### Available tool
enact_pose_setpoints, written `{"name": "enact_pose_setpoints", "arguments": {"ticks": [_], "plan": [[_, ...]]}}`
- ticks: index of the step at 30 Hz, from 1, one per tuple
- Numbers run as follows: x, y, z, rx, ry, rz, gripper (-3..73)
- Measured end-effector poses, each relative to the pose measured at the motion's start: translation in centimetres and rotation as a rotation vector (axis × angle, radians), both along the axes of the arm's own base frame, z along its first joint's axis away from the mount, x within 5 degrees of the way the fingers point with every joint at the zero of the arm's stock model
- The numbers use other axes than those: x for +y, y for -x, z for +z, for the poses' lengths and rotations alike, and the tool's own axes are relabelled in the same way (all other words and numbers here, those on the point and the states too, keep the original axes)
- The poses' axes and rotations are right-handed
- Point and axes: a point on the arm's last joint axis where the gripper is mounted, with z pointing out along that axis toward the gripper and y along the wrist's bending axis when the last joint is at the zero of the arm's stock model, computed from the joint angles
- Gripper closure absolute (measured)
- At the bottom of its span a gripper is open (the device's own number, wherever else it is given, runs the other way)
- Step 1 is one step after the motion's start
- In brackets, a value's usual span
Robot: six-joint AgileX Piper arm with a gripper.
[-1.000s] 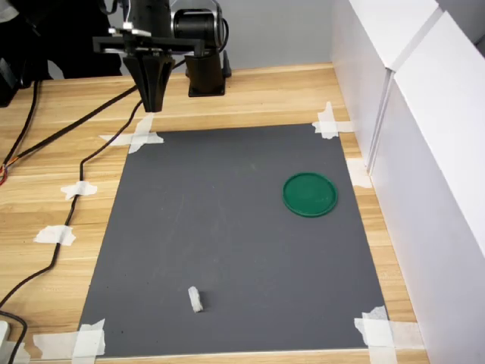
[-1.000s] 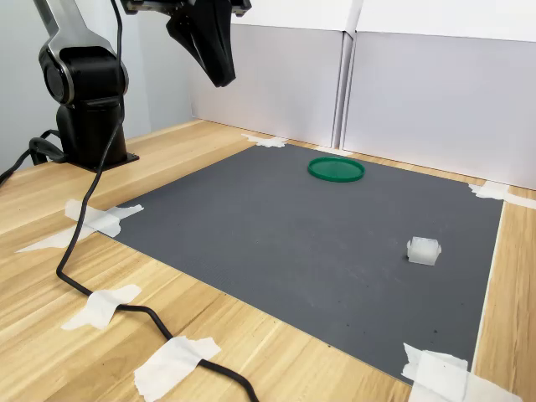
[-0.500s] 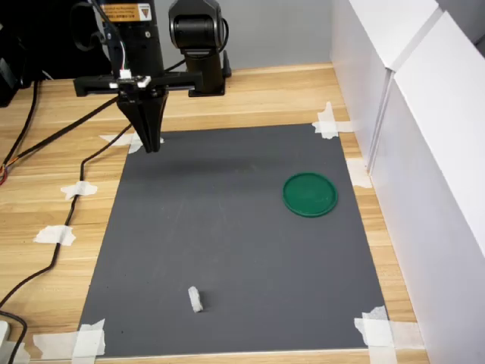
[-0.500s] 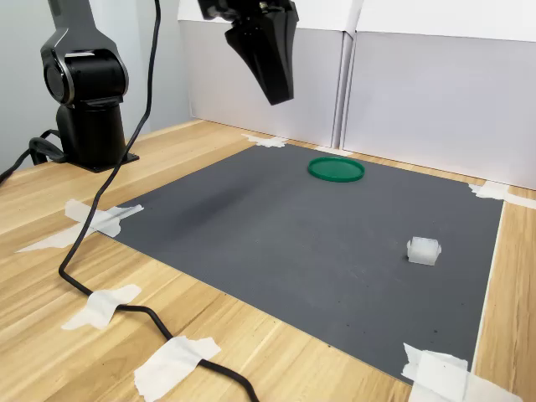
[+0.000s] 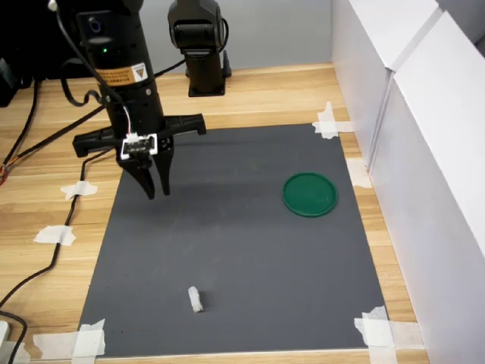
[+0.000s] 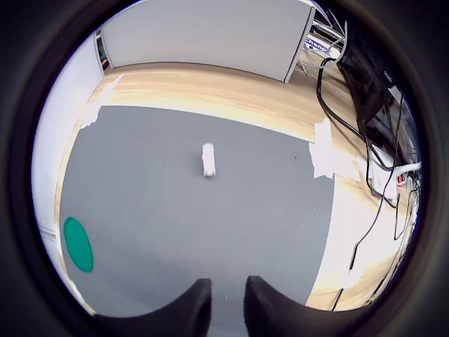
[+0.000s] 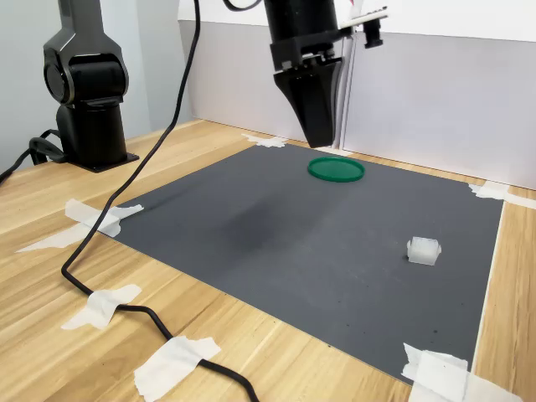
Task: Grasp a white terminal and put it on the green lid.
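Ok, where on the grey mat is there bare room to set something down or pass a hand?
Most of the dark grey mat is bare. The widest free patch lies between the small white plastic terminal and the flat round green lid. The strip between the lid and the white wall panels is tight. The black gripper hangs over the far corner at the first exterior view's left.

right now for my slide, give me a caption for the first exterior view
Piper gripper hovering over the gray mat, jaws slightly apart, white terminal and green lid both untouched.
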Motion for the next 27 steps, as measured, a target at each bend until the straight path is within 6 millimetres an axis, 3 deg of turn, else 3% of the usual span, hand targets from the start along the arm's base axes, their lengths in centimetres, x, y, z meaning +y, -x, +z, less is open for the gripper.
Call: {"name": "enact_pose_setpoints", "arguments": {"ticks": [6, 9, 18, 27], "plan": [[-0.1, -3.1, -0.3, -0.017, -0.011, -0.002, 22.1], [-0.1, -4.4, -0.4, -0.014, -0.015, -0.002, 16.8], [1.1, -8.2, -2.7, 0.032, -0.028, 0.023, 15.8], [1.4, -10.0, -6.5, 0.105, -0.065, 0.007, 15.8]]}}
